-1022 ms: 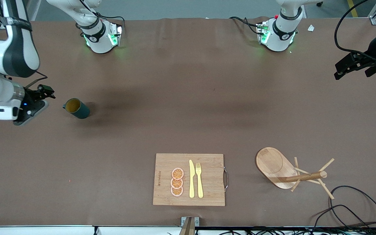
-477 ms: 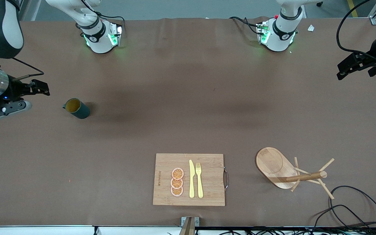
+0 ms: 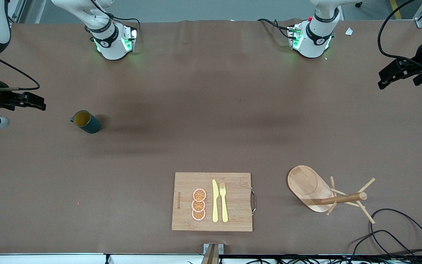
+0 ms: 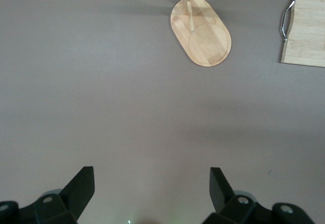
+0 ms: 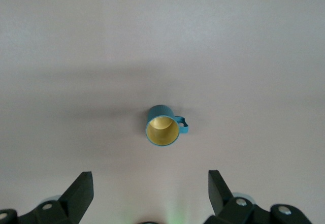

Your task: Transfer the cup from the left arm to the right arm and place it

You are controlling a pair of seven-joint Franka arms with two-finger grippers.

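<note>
- The right gripper (image 3: 35,101) hangs over the right arm's end of the table (image 3: 211,128), its arm mostly cut off by the edge of the front view. In the right wrist view its 2 fingers (image 5: 81,188) stand wide apart with only bare table between them, holding nothing.
- The cup (image 3: 85,121) stands upright on the table, clear of the right gripper and not between its jaws. The right wrist view looks straight down into its yellow inside (image 5: 163,131), with the loop handle sticking out to 1 side; the ribbing on its wall is too small to make out.
- The cutting board (image 3: 212,201) lies nearer the front camera than the cup, well apart from both sets of jaws. On it are 3 orange slices (image 3: 199,204), a yellow knife (image 3: 215,201) and a yellow fork (image 3: 224,202). Only a corner of the board and its metal handle (image 4: 287,20) show in the left wrist view.
- A wooden mug rack (image 3: 326,192) stands upright toward the left arm's end, its pegs partly cut off in the left wrist view.
- The left gripper (image 3: 388,77) waits over the left arm's end, its arm cropped by the view's edge. Its 2 fingers (image 4: 84,186) are spread wide and empty.
</note>
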